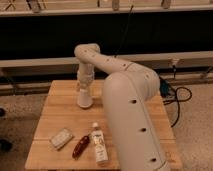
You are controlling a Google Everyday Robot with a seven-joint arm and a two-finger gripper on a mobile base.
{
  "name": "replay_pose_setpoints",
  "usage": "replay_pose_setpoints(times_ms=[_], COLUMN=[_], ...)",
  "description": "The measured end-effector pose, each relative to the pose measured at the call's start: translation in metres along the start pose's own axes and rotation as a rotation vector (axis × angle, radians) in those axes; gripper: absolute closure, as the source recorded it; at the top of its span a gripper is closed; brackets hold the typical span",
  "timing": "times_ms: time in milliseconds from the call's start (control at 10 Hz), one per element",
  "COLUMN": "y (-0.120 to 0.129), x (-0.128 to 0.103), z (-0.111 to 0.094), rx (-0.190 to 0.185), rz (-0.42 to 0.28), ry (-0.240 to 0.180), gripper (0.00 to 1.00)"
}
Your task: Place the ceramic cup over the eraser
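Note:
The white ceramic cup (pixel 84 99) stands on the wooden table (pixel 60 115) at its back middle, with its wider end down. My gripper (pixel 84 89) is right above the cup, at its top, hanging straight down from the white wrist (pixel 85 75). The cup and the wrist merge, so the grip does not show. The dark eraser is not in view; no dark block shows beside the cup.
A pale flat block (pixel 61 138), a red-brown oblong object (pixel 80 146) and a clear labelled bottle (pixel 98 144) lie along the table's front. My large white arm (pixel 130 115) covers the table's right half. A dark wall and rails stand behind.

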Motion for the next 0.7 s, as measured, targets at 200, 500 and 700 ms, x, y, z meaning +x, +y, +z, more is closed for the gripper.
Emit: replay_pose_setpoints(times_ms=[200, 500, 700], y=[-0.002, 0.003, 0.005], x=[0.000, -0.001, -0.005], z=[0.004, -0.019, -0.039], rx=[0.016, 0.014, 0.017], rz=[-0.005, 0.005, 0.012], ry=[0.007, 0.007, 0.013], gripper=[0.20, 0.20, 0.20])
